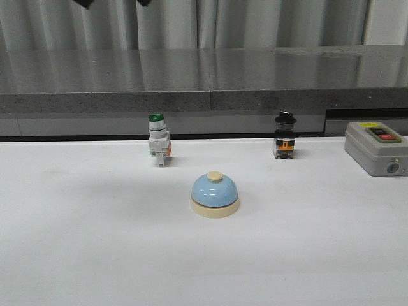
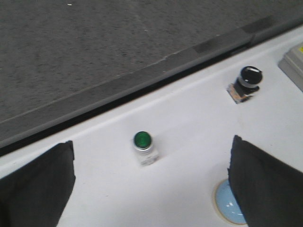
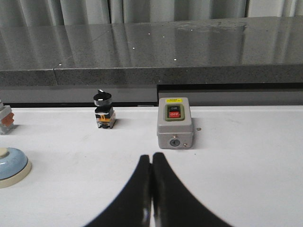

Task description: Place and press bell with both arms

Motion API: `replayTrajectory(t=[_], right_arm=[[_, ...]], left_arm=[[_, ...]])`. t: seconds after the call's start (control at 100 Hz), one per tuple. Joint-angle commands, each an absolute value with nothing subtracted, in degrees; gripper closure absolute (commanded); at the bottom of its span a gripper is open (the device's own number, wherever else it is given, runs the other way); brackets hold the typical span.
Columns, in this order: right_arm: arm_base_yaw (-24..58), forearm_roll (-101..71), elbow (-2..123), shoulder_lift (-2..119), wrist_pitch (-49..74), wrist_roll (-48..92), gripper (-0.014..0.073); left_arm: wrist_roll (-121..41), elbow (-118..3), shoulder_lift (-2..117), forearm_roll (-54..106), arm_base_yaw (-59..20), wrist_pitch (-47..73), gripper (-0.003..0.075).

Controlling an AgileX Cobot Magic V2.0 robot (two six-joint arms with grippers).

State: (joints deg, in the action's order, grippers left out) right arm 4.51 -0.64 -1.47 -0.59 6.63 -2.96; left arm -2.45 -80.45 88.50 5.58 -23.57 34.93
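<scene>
The light-blue bell (image 1: 215,193) with its cream base and button stands upright on the white table, near the middle. My left gripper (image 2: 151,158) is open and empty, high above the table. The bell (image 2: 228,206) sits partly hidden behind one of its fingers. In the front view only its fingertips (image 1: 83,3) show, at the top edge. My right gripper (image 3: 151,160) is shut and empty, well above the table. It is to the right of the bell (image 3: 10,164) and in front of the grey box. It is out of the front view.
A green-capped white switch (image 1: 158,148) stands behind the bell to the left, and a black-capped switch (image 1: 285,136) behind it to the right. A grey on/off box (image 1: 376,148) sits at the far right. A dark stone ledge (image 1: 204,76) runs along the back.
</scene>
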Motion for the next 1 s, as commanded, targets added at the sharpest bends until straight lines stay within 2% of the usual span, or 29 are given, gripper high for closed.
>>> replayTrajectory(t=[0.0,0.35,0.75,0.99], right_arm=[[4.17,0.00,-0.66,-1.65,1.89,-2.87,0.0654],[4.17,0.00,-0.66,-1.65,1.89,-2.87,0.0654],[4.17,0.00,-0.66,-1.65,1.89,-2.87,0.0654],[4.17,0.00,-0.66,-1.65,1.89,-2.87,0.0654]], left_arm=[[-2.05,-77.03,81.65,5.76,-20.24,28.37,0.0092],[-2.05,-52.71,59.91,5.98,-8.85,17.75,0.0092],[-2.05,-33.91,31.94,6.08,-7.67,15.58,0.0096],[-2.05,-30.02,19.00,5.98,-7.67,17.22,0.0200]])
